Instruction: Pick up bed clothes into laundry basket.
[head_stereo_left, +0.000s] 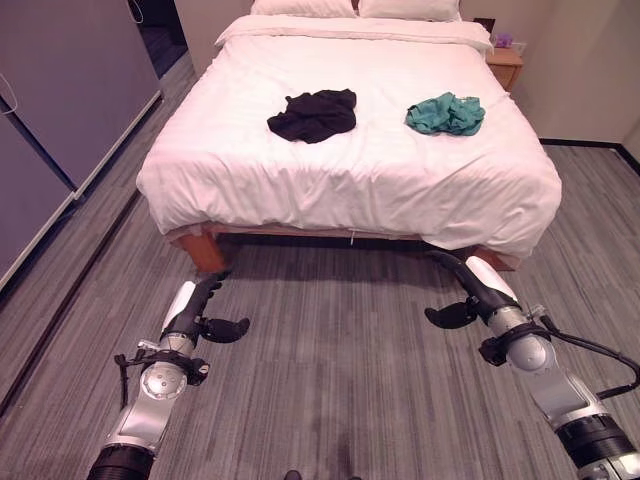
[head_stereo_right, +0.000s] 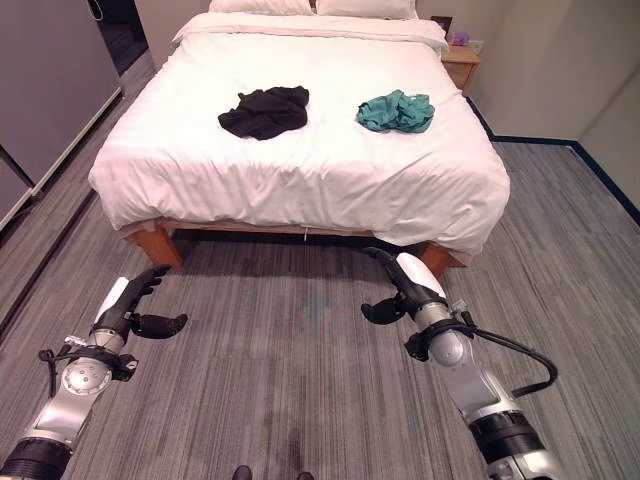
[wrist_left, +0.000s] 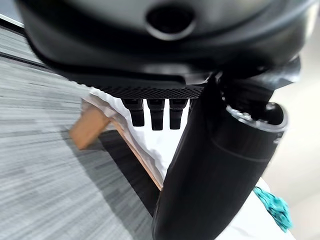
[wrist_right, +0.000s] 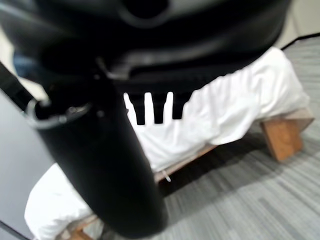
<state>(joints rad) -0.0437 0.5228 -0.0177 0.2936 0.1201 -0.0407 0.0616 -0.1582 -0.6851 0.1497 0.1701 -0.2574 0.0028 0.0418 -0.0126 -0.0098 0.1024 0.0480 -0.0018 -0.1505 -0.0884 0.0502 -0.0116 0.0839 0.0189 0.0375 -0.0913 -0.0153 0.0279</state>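
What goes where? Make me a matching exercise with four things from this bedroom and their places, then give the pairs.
Things:
1. black garment
2. teal garment
3. nightstand
4. pillows

Places:
A. at the head of the bed
B. on the bed, toward the robot's right
C. on the bed, toward the robot's left
D. beside the bed's far right corner

Pairs: 1-C, 2-B, 3-D, 4-A

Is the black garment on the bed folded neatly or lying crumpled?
Crumpled. The black garment lies in an uneven bunched heap with irregular edges on the white bed, left of the teal garment, also bunched.
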